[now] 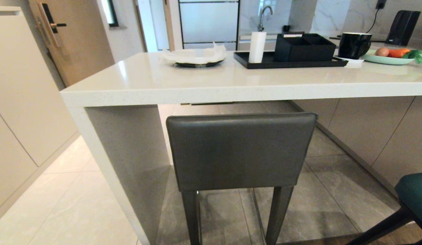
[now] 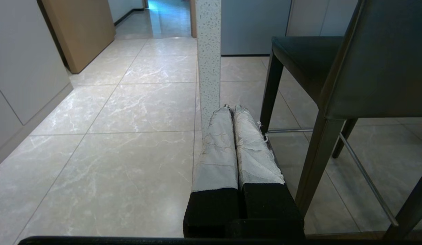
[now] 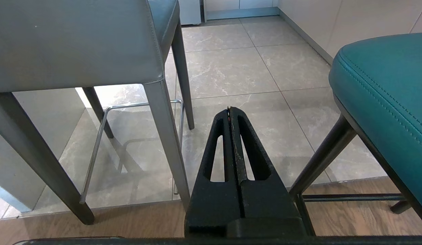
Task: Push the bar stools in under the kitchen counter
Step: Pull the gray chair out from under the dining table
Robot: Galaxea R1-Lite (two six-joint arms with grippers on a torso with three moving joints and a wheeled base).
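- We see the dark grey leather stool [image 1: 241, 153] at lower centre of the head view, its back facing us, standing just out from the white kitchen counter [image 1: 231, 89] beside the slab end leg [image 1: 129, 163].
- The teal stool [image 1: 413, 197] sits at the lower right edge, also not tucked in.
- We judge both stiff and fairly heavy, likely to slide on tile; we would push flat against the padded back, low to avoid tipping.
- The left gripper [image 2: 234, 110] and right gripper [image 3: 230, 109] both hang low with fingers pressed together, holding nothing.
- Slab leg is close at the grey stool's left; the black tray [image 1: 289, 61] and plates above are clear of the path.
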